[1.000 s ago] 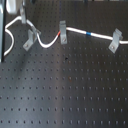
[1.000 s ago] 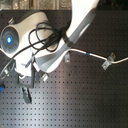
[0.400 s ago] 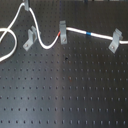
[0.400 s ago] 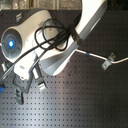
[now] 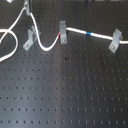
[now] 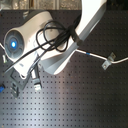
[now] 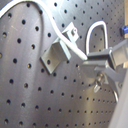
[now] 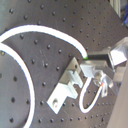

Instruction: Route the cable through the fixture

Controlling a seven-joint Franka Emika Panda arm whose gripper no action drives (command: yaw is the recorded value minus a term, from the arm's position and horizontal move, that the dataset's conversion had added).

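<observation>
The end effector (image 7: 92,62) has risen, gripping the cable (image 7: 75,49) above the fixture (image 7: 54,55).

- One white cable (image 5: 47,46) runs across the black perforated board (image 5: 70,95) in the first exterior view.
- One red band (image 5: 59,34) and one blue band (image 5: 88,34) mark that cable.
- Three grey metal clips: the first (image 5: 31,37) nearest the gripper (image 5: 26,6), a second (image 5: 63,31) farther off, a third (image 5: 116,40) farthest.

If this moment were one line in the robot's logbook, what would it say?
stage: routing | cable: at left fixture, through middle fixture, reaching right fixture | fingers: by left fixture
</observation>
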